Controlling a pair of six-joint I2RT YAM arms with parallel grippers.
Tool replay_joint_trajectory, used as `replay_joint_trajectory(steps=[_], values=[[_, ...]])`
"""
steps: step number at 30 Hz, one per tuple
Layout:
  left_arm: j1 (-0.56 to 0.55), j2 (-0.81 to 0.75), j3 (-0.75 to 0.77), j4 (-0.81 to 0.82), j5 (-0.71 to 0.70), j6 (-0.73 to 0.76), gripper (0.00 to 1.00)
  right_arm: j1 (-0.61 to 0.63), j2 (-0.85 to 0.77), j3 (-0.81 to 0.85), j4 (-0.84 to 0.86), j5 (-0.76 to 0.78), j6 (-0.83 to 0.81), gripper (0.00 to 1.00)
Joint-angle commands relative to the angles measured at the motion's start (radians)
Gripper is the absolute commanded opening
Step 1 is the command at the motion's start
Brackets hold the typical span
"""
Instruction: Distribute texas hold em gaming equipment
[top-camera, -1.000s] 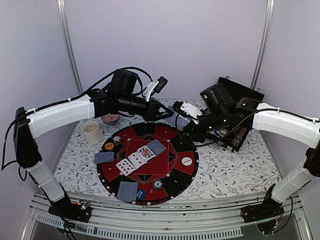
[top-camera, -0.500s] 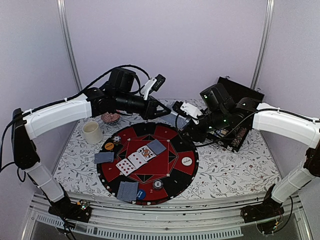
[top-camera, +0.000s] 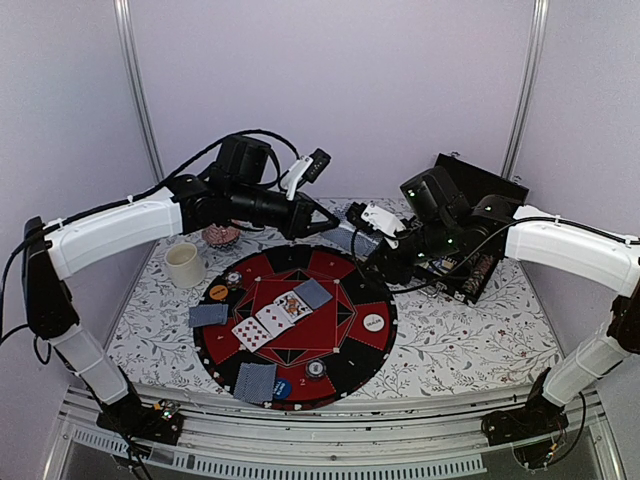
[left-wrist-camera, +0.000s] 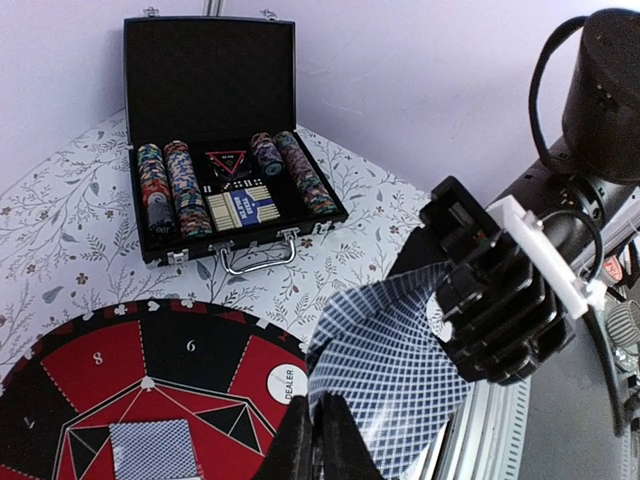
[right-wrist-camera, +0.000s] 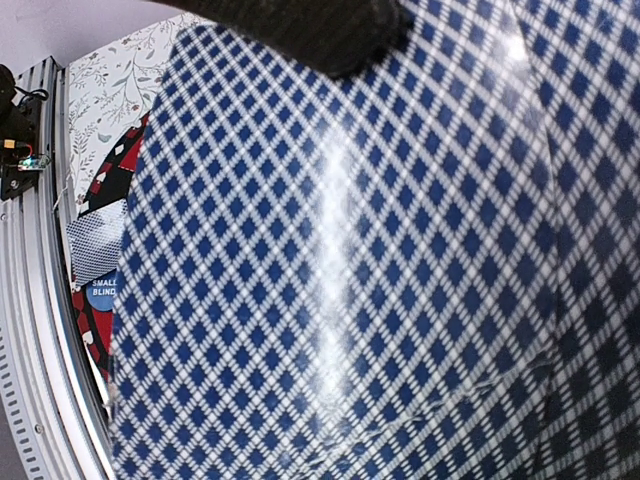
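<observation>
The left pincer (left-wrist-camera: 318, 408) is pressed together on the lower edge of the held cards (left-wrist-camera: 385, 370), which show a blue and white check back. The right pincer (left-wrist-camera: 457, 287) pinches the same held cards from the other side, so the two pincers meet in the air with the cards between them. In the right wrist view the check back fills almost all the picture. How many cards are in this bundle, I cannot tell.

Below both pincers, toward the arm bases, lies the round red and black mat (top-camera: 345, 345) on the flowered desk (top-camera: 470, 350). On the mat, under the left pincer, there is a row of face-up cards (top-camera: 268, 320) and, touching its far end, one face-down card (top-camera: 314, 293). Further to the left of that pincer a second face-down card (top-camera: 209, 315) lies on the mat edge, and a third (top-camera: 255, 382) lies at the near edge. An orange disc (top-camera: 218, 292), a white dealer disc (top-camera: 373, 322) and a blue disc (top-camera: 282, 388) also rest on the mat.

Behind the right pincer the black case (left-wrist-camera: 225, 190) stands open, with rows of striped poker chips (left-wrist-camera: 170, 185) inside. A white cup (top-camera: 185, 265) stands on the desk under the left arm.
</observation>
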Motion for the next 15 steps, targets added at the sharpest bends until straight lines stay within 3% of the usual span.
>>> replay_joint_trajectory(steps=[1, 6, 15], values=[[-0.011, -0.037, 0.020, 0.001, 0.008, 0.002, 0.06, -0.006, -0.023, 0.004, 0.028, -0.014, -0.008, 0.39], [-0.013, -0.042, 0.022, 0.006, 0.024, 0.000, 0.00, -0.009, -0.021, -0.003, 0.034, -0.018, -0.005, 0.39], [-0.014, -0.066, 0.013, 0.026, 0.050, -0.002, 0.00, -0.012, -0.027, -0.016, 0.044, -0.027, 0.000, 0.39]])
